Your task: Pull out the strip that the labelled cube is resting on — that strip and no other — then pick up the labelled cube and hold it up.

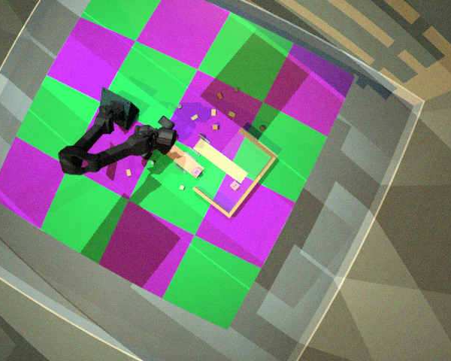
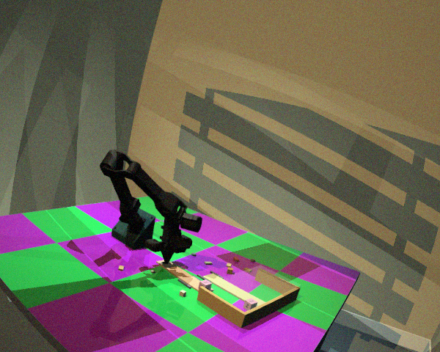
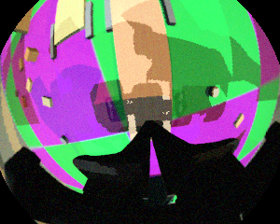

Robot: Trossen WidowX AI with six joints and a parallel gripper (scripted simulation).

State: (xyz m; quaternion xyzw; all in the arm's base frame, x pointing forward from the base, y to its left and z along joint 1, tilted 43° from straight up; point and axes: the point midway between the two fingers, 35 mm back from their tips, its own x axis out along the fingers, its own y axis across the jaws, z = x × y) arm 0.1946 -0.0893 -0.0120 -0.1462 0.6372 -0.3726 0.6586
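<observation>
A salmon strip lies flat, partly under my gripper's shadow. A pinkish cube with a dark mark rests on its far end. My gripper is shut, its tips down at the strip's near end; nothing shows between the fingers. In the top view the arm hides the tips. A pale yellow strip lies alongside, apart. A second marked cube sits beside its far end. The marks are too blurred to read.
A wooden three-sided frame stands around the yellow strip's far end and the second cube. Short grey rails flank the strips. Several small blocks lie about, one near the salmon strip.
</observation>
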